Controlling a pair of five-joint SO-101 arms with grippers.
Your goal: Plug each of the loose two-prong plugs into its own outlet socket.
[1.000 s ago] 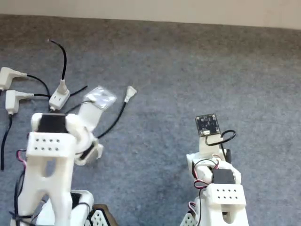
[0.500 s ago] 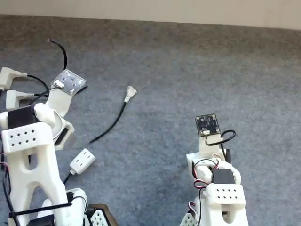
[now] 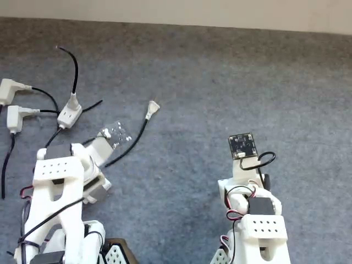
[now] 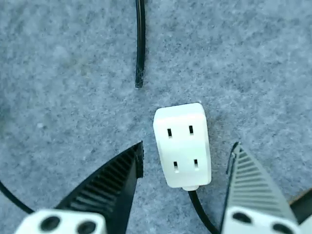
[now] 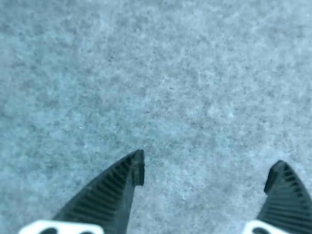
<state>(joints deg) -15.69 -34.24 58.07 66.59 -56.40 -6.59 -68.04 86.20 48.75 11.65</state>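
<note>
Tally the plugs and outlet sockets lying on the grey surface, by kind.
Angled plugs: 2
Small plug: 1
Outlet sockets: 2
Total: 5

There are two arms, the left arm (image 3: 58,176) and the right arm (image 3: 258,217), and two grippers, the left gripper (image 4: 188,146) and the right gripper (image 5: 209,158). There are two white angled plugs (image 3: 10,88) (image 3: 15,116), one tapered connector (image 3: 69,113), one small plug (image 3: 153,106) and two outlet blocks (image 4: 180,126) with two slot pairs each.
</note>
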